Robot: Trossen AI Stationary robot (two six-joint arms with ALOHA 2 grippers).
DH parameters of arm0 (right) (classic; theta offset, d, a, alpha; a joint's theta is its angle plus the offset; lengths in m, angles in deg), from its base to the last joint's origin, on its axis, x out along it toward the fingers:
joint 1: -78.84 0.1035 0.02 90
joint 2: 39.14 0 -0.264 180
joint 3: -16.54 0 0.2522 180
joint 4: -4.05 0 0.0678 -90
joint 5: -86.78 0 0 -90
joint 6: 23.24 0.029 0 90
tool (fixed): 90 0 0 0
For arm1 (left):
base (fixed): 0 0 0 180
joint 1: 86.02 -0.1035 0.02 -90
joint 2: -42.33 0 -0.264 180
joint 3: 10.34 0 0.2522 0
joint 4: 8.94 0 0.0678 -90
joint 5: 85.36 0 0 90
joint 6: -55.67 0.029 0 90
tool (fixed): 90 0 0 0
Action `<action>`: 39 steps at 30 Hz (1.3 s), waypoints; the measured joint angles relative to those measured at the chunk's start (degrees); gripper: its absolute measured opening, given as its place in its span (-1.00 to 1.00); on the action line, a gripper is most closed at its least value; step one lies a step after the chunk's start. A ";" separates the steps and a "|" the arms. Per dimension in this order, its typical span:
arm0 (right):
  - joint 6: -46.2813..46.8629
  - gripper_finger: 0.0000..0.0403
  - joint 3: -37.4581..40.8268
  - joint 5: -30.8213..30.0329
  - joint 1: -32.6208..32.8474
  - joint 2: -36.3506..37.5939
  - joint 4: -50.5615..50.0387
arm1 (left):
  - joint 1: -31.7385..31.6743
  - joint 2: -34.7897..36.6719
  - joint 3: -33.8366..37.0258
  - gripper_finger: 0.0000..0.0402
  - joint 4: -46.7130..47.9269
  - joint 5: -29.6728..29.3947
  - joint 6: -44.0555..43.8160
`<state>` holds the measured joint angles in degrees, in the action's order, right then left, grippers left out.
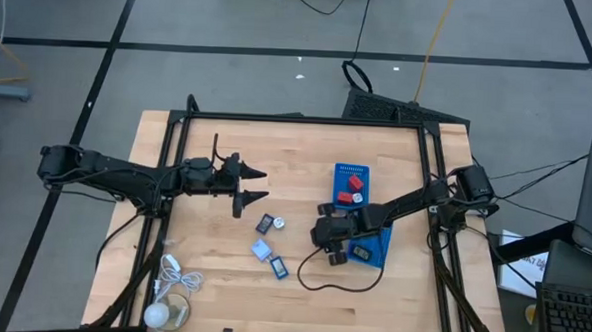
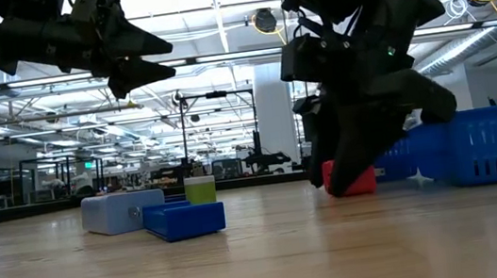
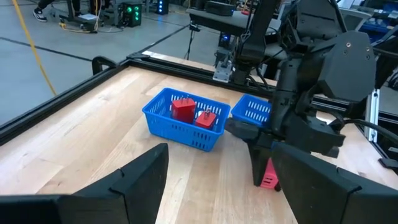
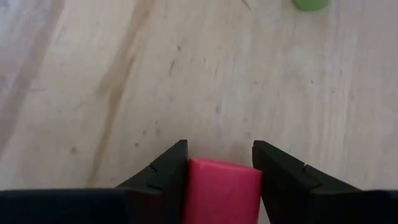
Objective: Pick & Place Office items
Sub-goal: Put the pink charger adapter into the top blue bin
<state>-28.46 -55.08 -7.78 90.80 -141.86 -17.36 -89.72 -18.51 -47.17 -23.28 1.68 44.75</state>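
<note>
My right gripper points down at the table's middle right and is shut on a red blocky piece, which also shows in the low view. My left gripper is open and empty, held above the table's middle left. A black piece, a pale grey-blue piece and a blue piece lie flat on the wood between the arms. Two red pieces lie in the far blue tray. A black piece lies in the near blue tray. My right gripper pinches the red piece by two opposite sides between its two fingers. The fingers come from above, pointing down. In the low view the piece's underside is at the tabletop; whether it rests there or is just clear, I cannot tell.
A coiled white cable with a round white object lies at the near left corner. A black cable loops above the wood near the right gripper. A small yellow-green piece stands behind the blue piece. Bare wood lies at the table's far middle.
</note>
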 joint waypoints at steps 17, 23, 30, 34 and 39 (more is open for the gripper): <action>6.85 -0.26 -8.21 -0.20 -2.06 13.41 -3.97 | -0.02 0.02 0.00 0.42 -0.04 0.00 0.01; 17.13 -0.26 -8.13 -0.08 -2.26 21.77 -21.78 | 0.00 0.02 0.00 0.42 -0.06 0.02 0.00; 25.23 -0.26 -2.79 0.18 2.73 23.58 -29.84 | -0.02 0.02 0.00 0.42 -0.13 0.00 0.00; 29.73 -0.26 2.10 -0.08 4.29 23.52 -29.61 | -0.01 0.02 0.00 0.42 -0.20 0.02 0.00; 33.87 -0.26 7.30 -0.20 4.64 23.52 -28.82 | -0.02 0.02 0.00 0.42 -0.19 0.02 0.02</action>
<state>5.41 -47.77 -7.97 95.45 -118.34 -46.18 -89.75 -18.49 -47.17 -23.47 1.70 44.77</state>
